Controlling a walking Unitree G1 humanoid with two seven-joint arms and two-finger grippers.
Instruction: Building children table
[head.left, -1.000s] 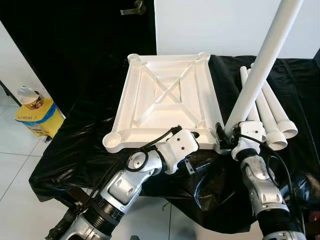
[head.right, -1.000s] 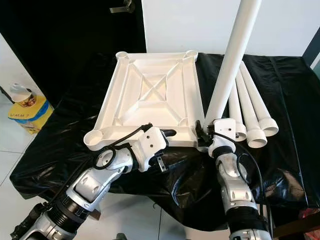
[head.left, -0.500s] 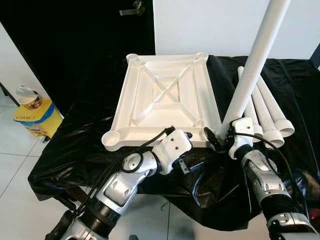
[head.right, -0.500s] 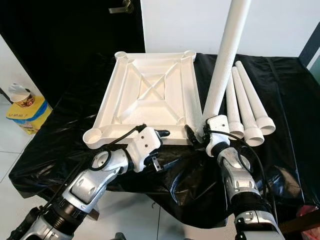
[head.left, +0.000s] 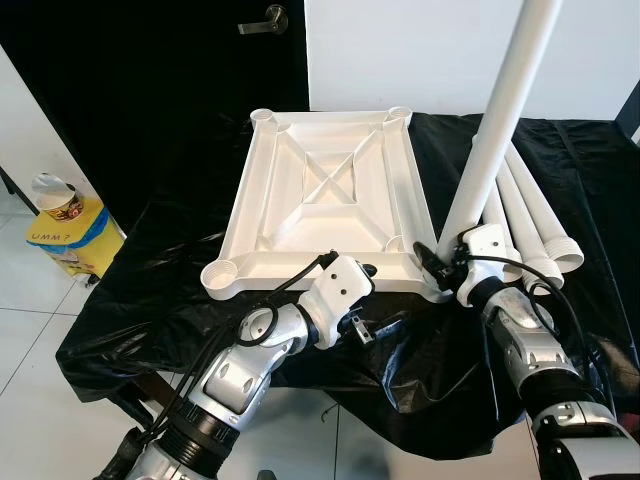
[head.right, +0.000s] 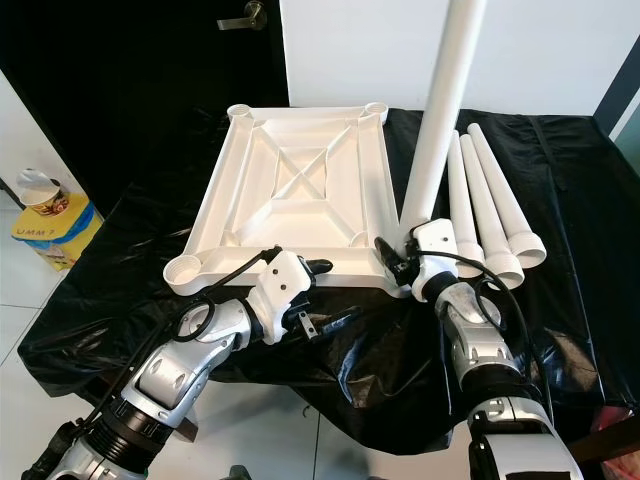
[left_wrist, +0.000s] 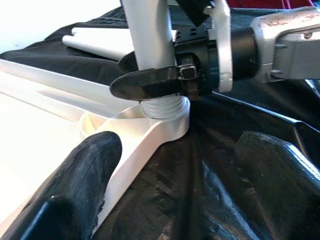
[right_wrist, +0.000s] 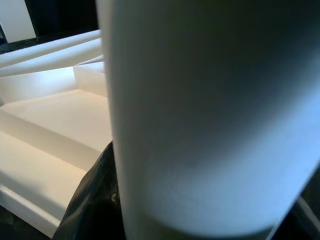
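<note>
1. At the tabletop's near right corner, about 5 o'clock on the upturned white tabletop (head.left: 325, 195), the upright table leg (head.left: 495, 130) sits with its threaded end in the corner socket (left_wrist: 167, 120).
2. Hollow plastic, so probably light and stiff but smooth and top-heavy; a low hold by the thread looks best.
3. Right gripper (head.left: 445, 265) is clamped on the leg's base.
4. Left gripper (left_wrist: 165, 200), fingers spread and holding nothing, straddles the tabletop's near rim.
5. Three spare legs (head.left: 530, 225) lie at 3 o'clock on the black plastic sheet (head.left: 150, 290).
6. Beyond: dark door (head.left: 150, 80), white wall, tiled floor, yellow carton (head.left: 65, 235).
</note>
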